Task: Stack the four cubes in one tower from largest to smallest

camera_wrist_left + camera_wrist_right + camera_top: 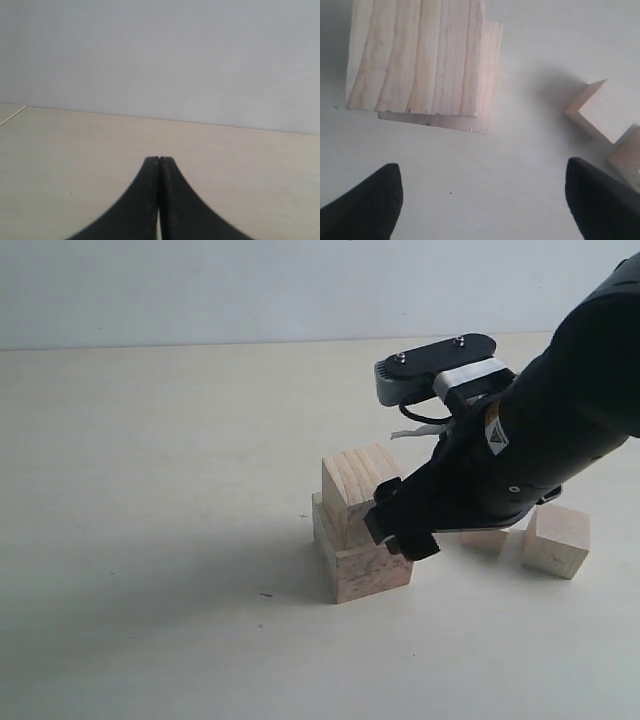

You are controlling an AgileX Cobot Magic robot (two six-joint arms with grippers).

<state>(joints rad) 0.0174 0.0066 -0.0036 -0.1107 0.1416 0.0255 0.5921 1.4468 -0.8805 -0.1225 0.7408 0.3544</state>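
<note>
Two of the four cubes are stacked at mid-table: the largest cube [368, 568] is the base and a slightly smaller cube [352, 483] sits on it, shifted toward one edge. From the right wrist view the upper cube [415, 55] covers most of the base cube [489, 75]. Two smaller pale cubes [556, 540] [485, 541] lie on the table to the right; the nearer to the stack is partly hidden by the arm. My right gripper [400, 528] [482, 195] is open, raised well above the table beside the stack, with only bare table between its fingers. My left gripper [159, 161] is shut and empty.
The pale tabletop [150, 540] stretches left and toward the front of the stack. A plain wall [250, 290] rises behind the table's far edge. The black right arm [560, 410] reaches in from the upper right, above the small cubes.
</note>
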